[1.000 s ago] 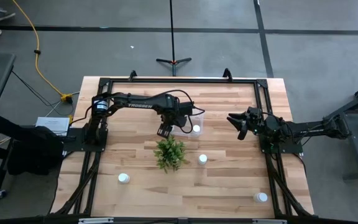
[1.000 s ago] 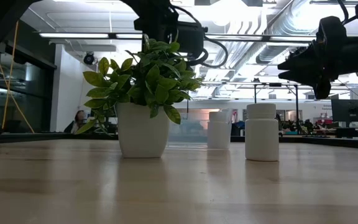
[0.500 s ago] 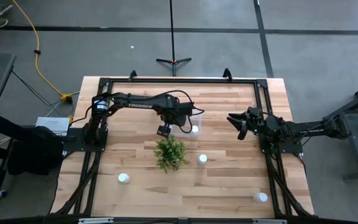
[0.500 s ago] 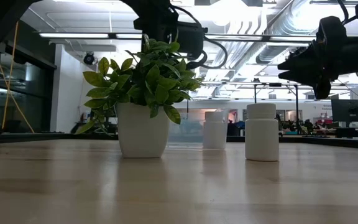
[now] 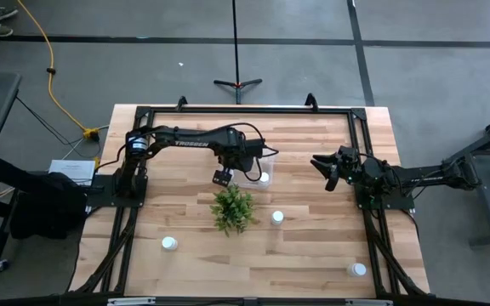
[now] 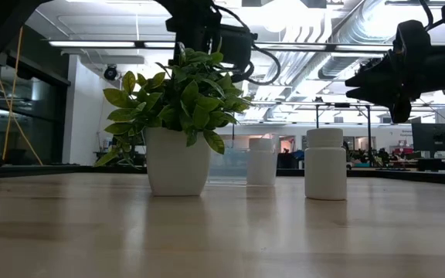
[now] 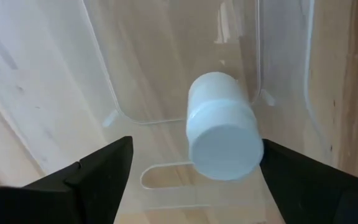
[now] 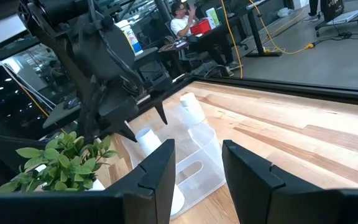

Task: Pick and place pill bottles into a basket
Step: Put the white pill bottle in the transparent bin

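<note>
Left wrist view shows the left claw [image 7: 191, 171] spread wide, released above a bottle [image 7: 222, 127] standing in the basket [image 7: 278, 74] — retreating low could clip the rim. Right claw [image 5: 330, 172] waits, part-closed, empty.

- The left tool [image 5: 222, 178] has spread its fingers wide and drawn slightly back from the plant [image 5: 232, 208].
- The pill bottle [image 7: 224, 127] it carried now sits inside the basket [image 7: 166, 74], free of both fingers.
</note>
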Controlling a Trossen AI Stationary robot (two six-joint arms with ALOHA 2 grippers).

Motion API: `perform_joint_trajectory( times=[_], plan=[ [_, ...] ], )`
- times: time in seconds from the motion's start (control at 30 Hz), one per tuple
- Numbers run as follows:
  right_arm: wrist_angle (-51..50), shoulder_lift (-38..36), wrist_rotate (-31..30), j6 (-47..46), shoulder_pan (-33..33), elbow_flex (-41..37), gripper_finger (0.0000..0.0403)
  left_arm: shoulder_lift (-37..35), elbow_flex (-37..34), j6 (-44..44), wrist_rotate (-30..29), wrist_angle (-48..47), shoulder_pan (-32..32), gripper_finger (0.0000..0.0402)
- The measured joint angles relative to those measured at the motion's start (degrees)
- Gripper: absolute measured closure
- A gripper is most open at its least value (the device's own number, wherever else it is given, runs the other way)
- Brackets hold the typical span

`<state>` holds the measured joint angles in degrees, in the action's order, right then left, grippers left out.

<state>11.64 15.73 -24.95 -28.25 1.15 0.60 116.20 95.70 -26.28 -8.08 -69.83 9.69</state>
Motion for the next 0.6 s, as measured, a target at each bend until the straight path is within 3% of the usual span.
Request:
perform_joint_trajectory(
  times=[0.6],
  plan=[
    [0.0, 0.0, 0.0, 0.2, 0.0, 0.0, 0.0279, 0.0, 9.3, 1.3, 0.1, -6.8, 0.0, 0.0026]
  ],
)
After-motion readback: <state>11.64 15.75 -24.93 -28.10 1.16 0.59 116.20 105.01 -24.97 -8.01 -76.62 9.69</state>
